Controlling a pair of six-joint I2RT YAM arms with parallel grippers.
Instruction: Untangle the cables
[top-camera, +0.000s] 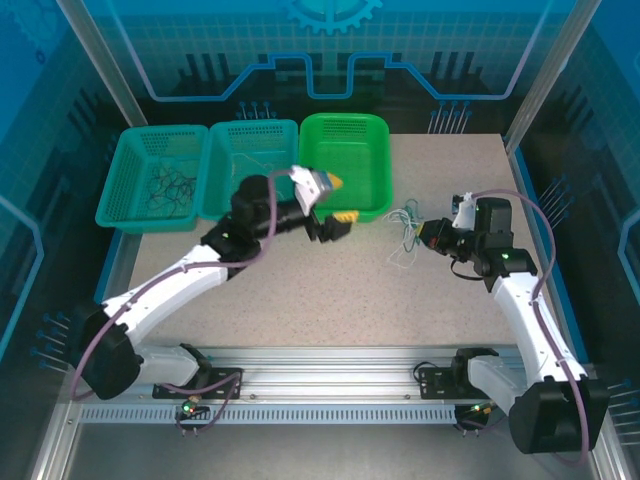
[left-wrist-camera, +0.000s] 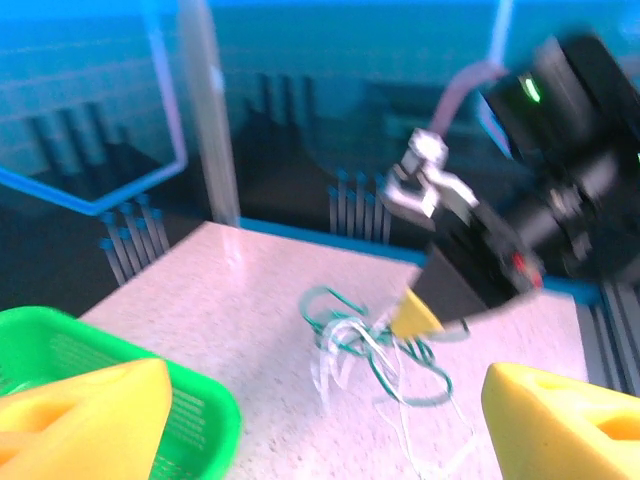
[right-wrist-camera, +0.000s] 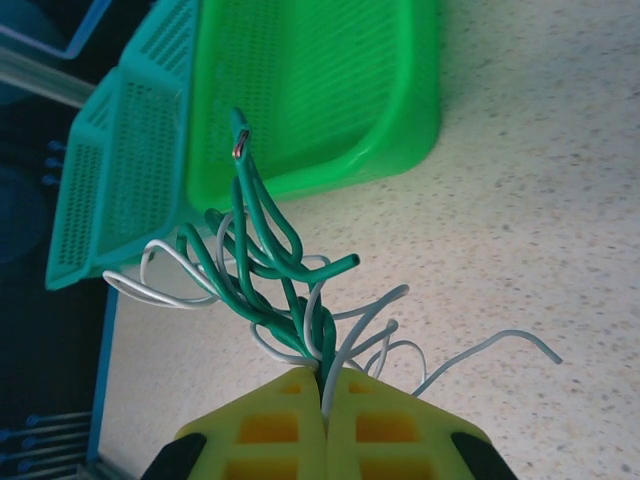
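Pinching green and white cables (top-camera: 405, 228) at centre right, the right claw (right-wrist-camera: 323, 382) is clamped; the left claw (top-camera: 340, 198) gapes wide by the green basket (top-camera: 345, 150).

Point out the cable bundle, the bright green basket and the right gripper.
cable bundle (right-wrist-camera: 245, 250), right wrist view, on the twisted green wires.
bright green basket (top-camera: 350, 150), top view, on its bare floor.
right gripper (right-wrist-camera: 322, 372), right wrist view, where its yellow fingertips pinch the bundle.
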